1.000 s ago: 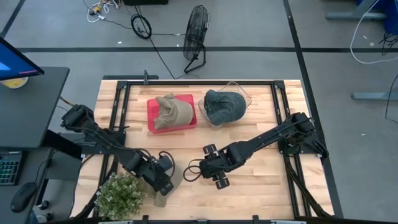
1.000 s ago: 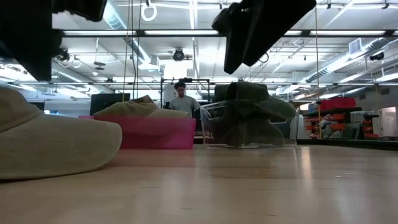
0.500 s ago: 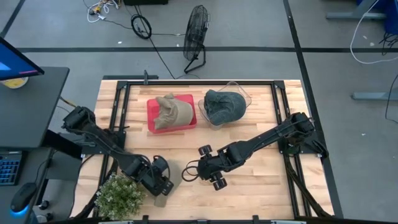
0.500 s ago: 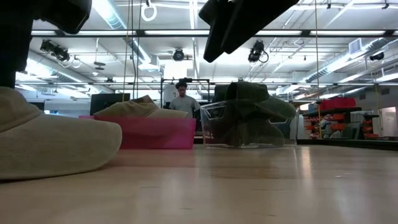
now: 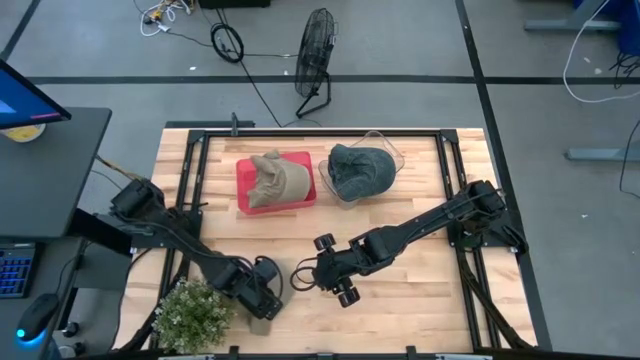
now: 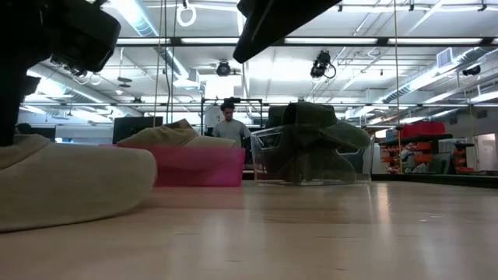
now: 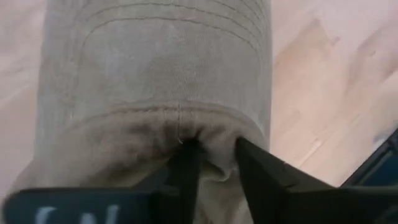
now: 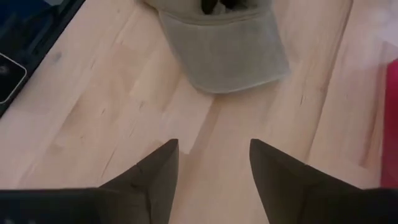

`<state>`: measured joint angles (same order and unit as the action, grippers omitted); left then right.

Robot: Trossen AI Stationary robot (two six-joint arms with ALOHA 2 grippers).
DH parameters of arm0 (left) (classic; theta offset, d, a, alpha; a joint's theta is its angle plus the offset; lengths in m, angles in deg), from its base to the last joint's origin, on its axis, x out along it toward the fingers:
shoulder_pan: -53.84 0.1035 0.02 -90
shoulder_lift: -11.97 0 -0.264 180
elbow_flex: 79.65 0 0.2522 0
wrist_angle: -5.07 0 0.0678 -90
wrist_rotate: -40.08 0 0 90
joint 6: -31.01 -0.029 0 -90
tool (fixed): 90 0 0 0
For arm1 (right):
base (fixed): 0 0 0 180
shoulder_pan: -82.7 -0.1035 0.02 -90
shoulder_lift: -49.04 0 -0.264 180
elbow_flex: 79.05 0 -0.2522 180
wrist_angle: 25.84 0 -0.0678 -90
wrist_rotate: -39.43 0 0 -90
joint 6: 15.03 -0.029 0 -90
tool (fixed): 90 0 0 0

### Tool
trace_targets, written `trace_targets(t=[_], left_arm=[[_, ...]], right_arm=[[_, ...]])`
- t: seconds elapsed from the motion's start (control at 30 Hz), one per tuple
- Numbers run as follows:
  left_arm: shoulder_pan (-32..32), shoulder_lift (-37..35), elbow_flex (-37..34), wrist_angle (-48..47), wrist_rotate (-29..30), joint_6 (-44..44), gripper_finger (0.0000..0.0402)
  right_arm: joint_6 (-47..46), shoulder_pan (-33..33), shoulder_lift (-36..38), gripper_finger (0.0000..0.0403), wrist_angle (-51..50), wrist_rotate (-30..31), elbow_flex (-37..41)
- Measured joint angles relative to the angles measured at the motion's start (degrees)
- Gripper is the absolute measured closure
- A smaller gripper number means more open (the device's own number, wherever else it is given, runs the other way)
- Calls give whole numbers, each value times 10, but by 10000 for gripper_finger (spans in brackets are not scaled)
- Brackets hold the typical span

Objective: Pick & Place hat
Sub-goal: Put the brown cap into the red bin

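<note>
A tan cap [image 7: 155,68] lies on the table near its near edge, beside a potted plant [image 5: 195,312]. In the high view only a bit of the tan cap [image 5: 262,322] shows under my left gripper [image 5: 262,300], which stands on it and is shut on its cloth [image 7: 214,149]. In the low view the cap [image 6: 70,187] rests flat on the wood. My right gripper [image 5: 303,277] hovers open to the cap's right, above the table [image 8: 211,155], and its wrist view looks at the cap's brim [image 8: 224,56]. My left gripper pinches a bunched fold of the cap's cloth [image 7: 211,132] between its two fingers [image 7: 185,165], at the crown just behind the brim seam. The fingers come from above, pointing down. The cap sits on the table, its brim lying flat ahead of the fingers.
A pink bin [image 5: 300,195] holding another tan hat [image 5: 277,178] and a clear bin [image 5: 392,152] holding a dark green hat [image 5: 360,170] stand side by side at the far side. Bare wood lies between them and the arms. A person stands in the room beyond [image 6: 227,123].
My left gripper has moved toward the near edge and come down on the tan cap, whose crown now sits lower and more bunched in the low view. My right gripper has drifted toward the table's left, closer to the cap.
</note>
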<state>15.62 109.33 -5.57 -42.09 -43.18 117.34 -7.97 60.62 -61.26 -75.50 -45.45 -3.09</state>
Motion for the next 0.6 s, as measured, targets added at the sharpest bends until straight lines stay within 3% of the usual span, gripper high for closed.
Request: trace_targets(t=[0.2, 0.4, 0.6], left_arm=[[5, 2, 0, 7, 1, -46, 389], [5, -5, 4, -8, 23, -66, 397], [5, -39, 64, -155, 70, -67, 397]], right_arm=[[3, 0, 0, 202, -2, 0, 0], [3, 0, 0, 202, -21, 0, 0], [12, -1, 19, 202, -24, 37, 0]])
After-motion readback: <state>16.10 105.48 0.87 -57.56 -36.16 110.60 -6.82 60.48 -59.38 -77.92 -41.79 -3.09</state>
